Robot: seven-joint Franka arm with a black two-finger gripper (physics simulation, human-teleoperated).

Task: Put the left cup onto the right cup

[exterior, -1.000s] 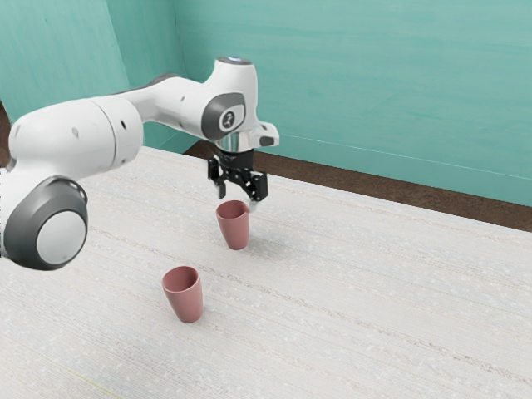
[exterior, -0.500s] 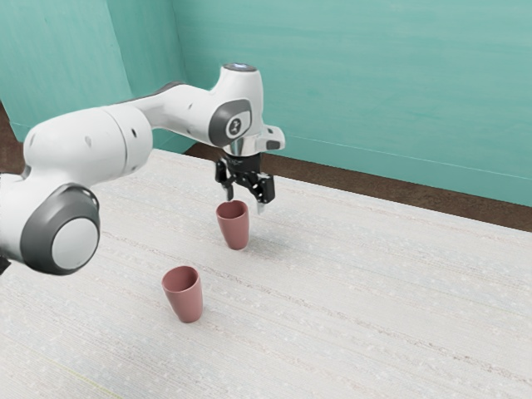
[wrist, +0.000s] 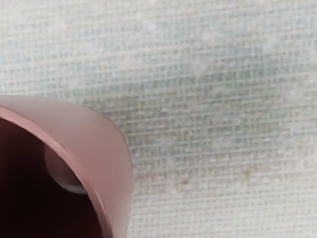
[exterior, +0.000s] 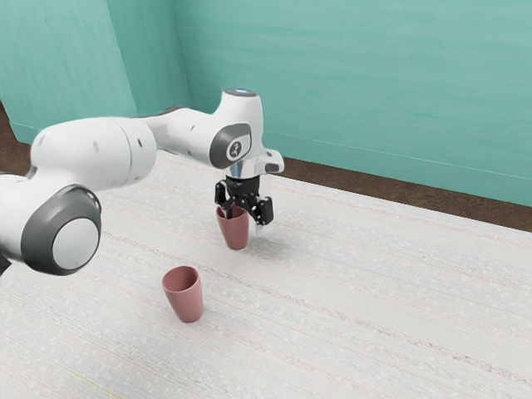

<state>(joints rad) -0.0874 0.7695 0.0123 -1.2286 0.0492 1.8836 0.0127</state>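
Our gripper (exterior: 243, 213), fingers spread, sits at the far cup's (exterior: 235, 233) rim. Closing off-centre could tip it toward the other cup (exterior: 184, 295) at seven o'clock.

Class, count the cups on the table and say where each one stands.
2. The far cup stands directly under the gripper; the near cup stands apart from it, closer to the camera. None seems hidden.

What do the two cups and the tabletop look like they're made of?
Far cup and near cup: matte reddish-brown, evenly coloured, no glare, thickish rim. Probably unglazed ceramic or plastic; the render leaves it open. Tabletop: pale, with fine streaked grain and no shine; it looks like whitewashed wood or a textured laminate.
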